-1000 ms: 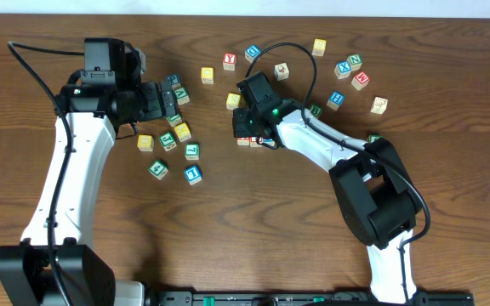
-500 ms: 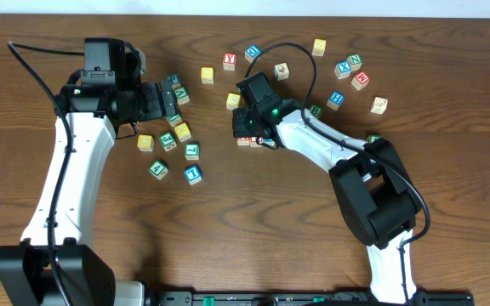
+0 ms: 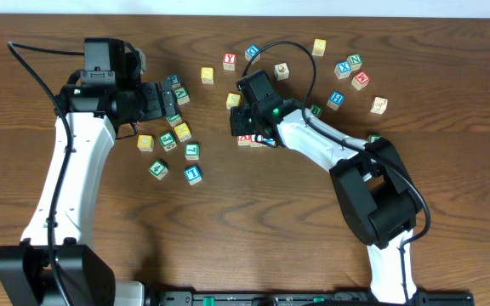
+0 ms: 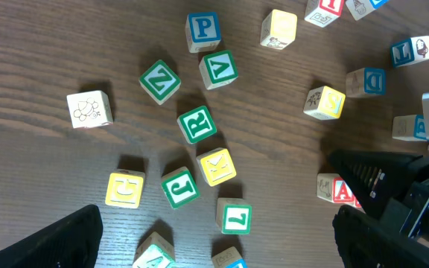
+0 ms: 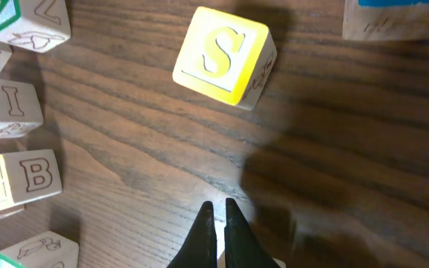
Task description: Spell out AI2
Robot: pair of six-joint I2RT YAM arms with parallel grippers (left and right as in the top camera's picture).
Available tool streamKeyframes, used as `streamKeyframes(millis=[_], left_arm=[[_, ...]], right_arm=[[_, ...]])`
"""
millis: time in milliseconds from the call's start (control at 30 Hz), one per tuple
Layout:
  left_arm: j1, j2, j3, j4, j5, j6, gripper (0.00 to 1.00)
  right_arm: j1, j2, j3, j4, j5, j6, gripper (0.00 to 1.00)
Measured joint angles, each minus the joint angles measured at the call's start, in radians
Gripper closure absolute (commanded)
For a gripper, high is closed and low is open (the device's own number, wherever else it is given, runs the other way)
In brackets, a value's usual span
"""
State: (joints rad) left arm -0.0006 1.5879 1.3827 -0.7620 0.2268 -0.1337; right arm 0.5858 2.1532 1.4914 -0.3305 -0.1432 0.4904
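Blocks of lettered wood lie scattered over a dark table [image 3: 449, 51] as two robot arms set about spelling AI2. The red-framed A cube [image 4: 341, 190] sits face up near the middle of the table, just beside the right gripper [image 5: 217, 211]. That gripper's fingers are pinched together on nothing, with the tips over bare wood below a yellow S cube [image 5: 224, 56]. To the left, the left gripper [image 3: 165, 104] hangs over a cluster of blocks, its jaws spread as wide as they go and empty. The red I and the blue 2 cannot be picked out with confidence in any view.

The A cube looks like a light, stiff block of painted wood. It has little weight and nothing to crush, but its smooth faces could slide against hard fingers. The surest hold is probably from above, squarely on two opposite flat sides, and the closed fingers would have to open first.

Legible in the left cluster are a blue P [image 4: 202, 30], green Z [image 4: 159, 80], green R [image 4: 196, 124], green J [image 4: 179, 187], green L [image 4: 234, 217], yellow K [image 4: 217, 166] and yellow C [image 4: 124, 190], with a blue D [image 4: 366, 81] over by the yellow S cube. The right wrist view shows a B [image 5: 28, 179] and an I [image 5: 10, 108] pressed into bare wooden sides; whether that I belongs to the wanted cube cannot be told. No maker's name shows.
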Motion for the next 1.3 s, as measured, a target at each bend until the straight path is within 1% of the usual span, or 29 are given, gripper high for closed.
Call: streamKeyframes(millis=[433, 633, 767, 900, 1300], left_arm=[[0.000, 0.000, 0.000, 0.000, 0.000, 0.000, 0.02], [0.000, 0.000, 0.000, 0.000, 0.000, 0.000, 0.03], [0.000, 0.000, 0.000, 0.000, 0.000, 0.000, 0.02], [0.000, 0.000, 0.000, 0.000, 0.000, 0.000, 0.02], [0.000, 0.000, 0.000, 0.000, 0.000, 0.000, 0.02]], right_arm=[[0.000, 0.000, 0.000, -0.040, -0.007, -0.001, 0.99], [0.000, 0.000, 0.000, -0.039, -0.007, -0.001, 0.99], [-0.003, 0.000, 0.002, -0.012, -0.008, 0.000, 0.97], [-0.013, 0.000, 0.031, -0.008, -0.016, -0.003, 0.97], [-0.018, 0.000, 0.056, -0.014, -0.041, -0.011, 0.99]])
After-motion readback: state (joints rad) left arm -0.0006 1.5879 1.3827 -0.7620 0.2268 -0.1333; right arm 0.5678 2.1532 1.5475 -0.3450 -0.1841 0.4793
